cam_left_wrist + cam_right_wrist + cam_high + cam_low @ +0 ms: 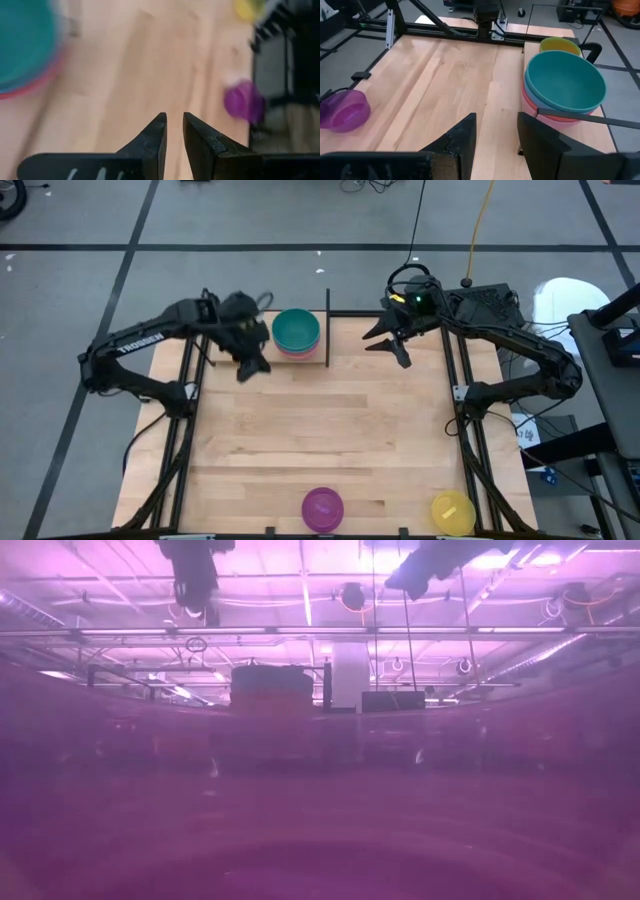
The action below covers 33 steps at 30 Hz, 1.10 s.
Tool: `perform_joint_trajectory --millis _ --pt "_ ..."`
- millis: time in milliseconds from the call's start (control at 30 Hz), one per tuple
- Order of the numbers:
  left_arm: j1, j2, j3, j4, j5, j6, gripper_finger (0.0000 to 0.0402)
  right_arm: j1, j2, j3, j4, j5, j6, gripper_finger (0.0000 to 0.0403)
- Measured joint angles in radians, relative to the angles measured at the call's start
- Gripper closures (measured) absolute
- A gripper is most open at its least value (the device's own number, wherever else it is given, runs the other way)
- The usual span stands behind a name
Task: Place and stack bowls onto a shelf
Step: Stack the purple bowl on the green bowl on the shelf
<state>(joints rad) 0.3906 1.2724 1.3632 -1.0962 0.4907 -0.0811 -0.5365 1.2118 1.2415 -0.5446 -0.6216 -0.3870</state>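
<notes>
Desk (320, 430): pale wooden top with black rod framing along both sides.
Shelf (310, 358): narrow board at the desk's far edge, thin black rods around it.
Left gripper (250, 367): above the desk's far left, just beside the bowl stack; fingers (150, 145) slightly apart, holding nothing.
Right gripper (392, 346): above the desk's far right; fingers (462, 137) apart, empty.
Bowl stack (296, 332): teal bowl (565, 82) nested on blue, red and pink bowls (545, 116), on the shelf.
Purple bowl (322, 508): near edge, centre.
Yellow bowl (452, 512): near edge, right.
</notes>
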Motion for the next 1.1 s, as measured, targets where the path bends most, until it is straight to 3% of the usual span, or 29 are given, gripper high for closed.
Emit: perform_joint_trajectory --millis 233,433,733,933,1100 --pt "-0.27 0.003 0.0 0.001 0.006 0.092 0.0334 0.0 -0.025 0.0 -0.009 0.025 -0.034 0.0268" --pt "-0.421 0.068 0.0 0.078 -0.112 -0.035 0.0334 0.0 -0.045 0.0 -0.033 0.053 -0.059 0.0268" --pt "-0.507 0.225 0.0 0.112 -0.137 -0.35 0.0334 0.0 -0.099 0.0 -0.15 0.155 -0.157 0.0268" --pt "-0.529 0.285 0.0 0.104 -0.122 -0.349 0.0334 0.005 -0.133 0.0 -0.148 0.151 -0.097 0.0268" --pt "-0.557 0.301 0.0 0.1 -0.121 -0.216 0.0334 0.024 -0.136 0.0 -0.129 0.153 0.012 0.0268"
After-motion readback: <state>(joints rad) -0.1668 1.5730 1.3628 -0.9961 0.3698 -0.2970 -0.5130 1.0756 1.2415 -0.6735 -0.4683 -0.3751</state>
